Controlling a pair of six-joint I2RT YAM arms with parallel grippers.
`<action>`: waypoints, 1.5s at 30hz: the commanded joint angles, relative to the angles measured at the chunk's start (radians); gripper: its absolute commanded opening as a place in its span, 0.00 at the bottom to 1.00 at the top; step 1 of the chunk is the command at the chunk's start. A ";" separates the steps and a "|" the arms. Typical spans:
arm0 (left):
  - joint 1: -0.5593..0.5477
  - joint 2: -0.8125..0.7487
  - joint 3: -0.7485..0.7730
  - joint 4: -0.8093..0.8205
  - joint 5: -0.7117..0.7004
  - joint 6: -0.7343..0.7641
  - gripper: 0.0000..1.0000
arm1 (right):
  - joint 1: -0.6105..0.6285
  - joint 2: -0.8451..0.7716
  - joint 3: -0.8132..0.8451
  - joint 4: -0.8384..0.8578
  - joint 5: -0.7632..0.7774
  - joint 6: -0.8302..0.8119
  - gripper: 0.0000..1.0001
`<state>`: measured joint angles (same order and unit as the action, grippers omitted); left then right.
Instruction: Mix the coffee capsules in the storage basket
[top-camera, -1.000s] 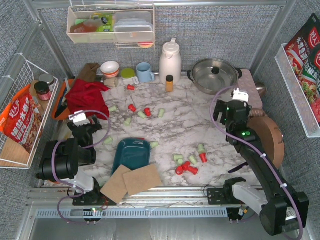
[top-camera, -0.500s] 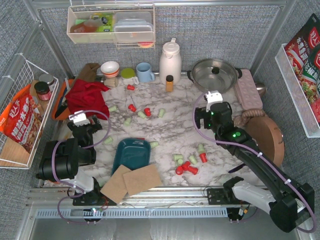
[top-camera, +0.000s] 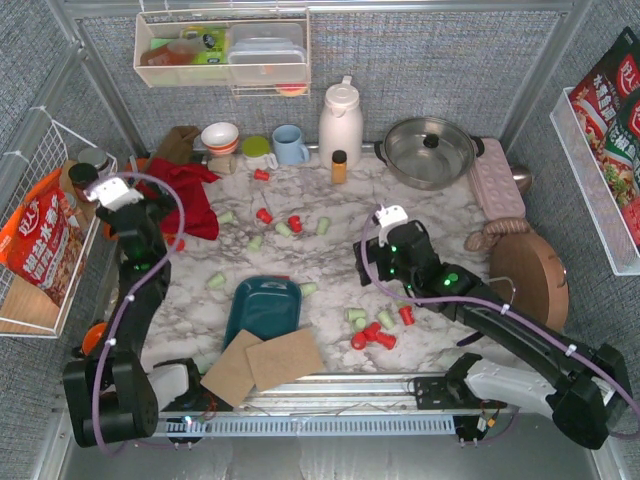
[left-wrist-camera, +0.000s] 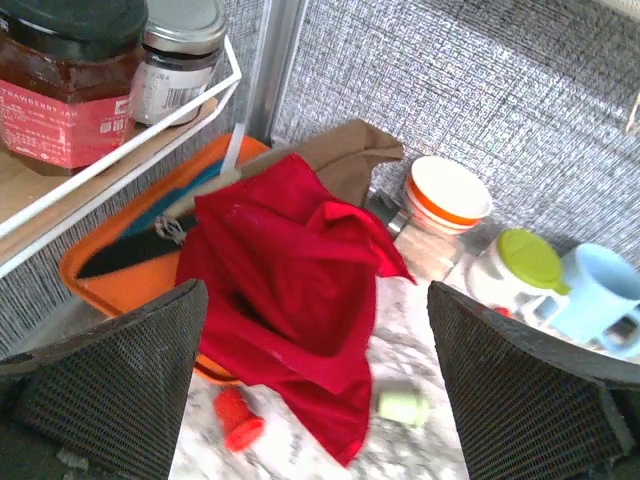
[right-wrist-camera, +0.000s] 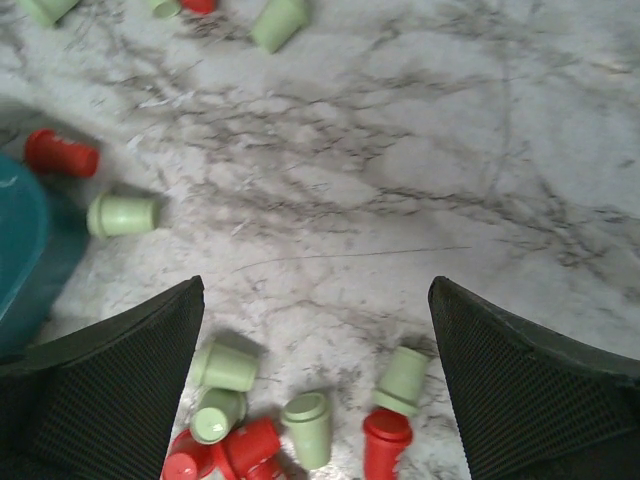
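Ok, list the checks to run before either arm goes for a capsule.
1. right gripper open: ok.
2. left gripper open: ok.
3. basket free inside: ok, nothing in it.
4. capsules ahead of right gripper: ok, a red and green cluster lies on the table in its wrist view.
5. Nothing hidden under the cloth below left gripper: cannot tell.
6. Both colours in basket: not ok, none in yet.

Teal storage basket (top-camera: 264, 306) empty, red and green coffee capsules (top-camera: 372, 327) scattered on marble
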<state>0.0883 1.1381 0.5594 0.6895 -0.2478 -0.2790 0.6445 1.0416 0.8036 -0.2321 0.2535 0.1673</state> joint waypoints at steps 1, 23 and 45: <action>0.003 -0.008 0.235 -0.770 -0.056 -0.321 0.99 | 0.070 0.003 -0.035 0.040 -0.053 0.064 0.99; -0.389 -0.450 0.108 -1.149 0.156 -0.353 0.96 | 0.318 -0.056 -0.329 0.295 -0.252 0.187 0.99; -0.511 -0.370 0.163 -1.180 0.050 -0.319 0.82 | 0.468 0.222 -0.241 0.498 -0.342 0.300 0.92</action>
<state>-0.4221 0.7578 0.7147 -0.5240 -0.1921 -0.6350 1.1084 1.2388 0.5507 0.2092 -0.0463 0.4385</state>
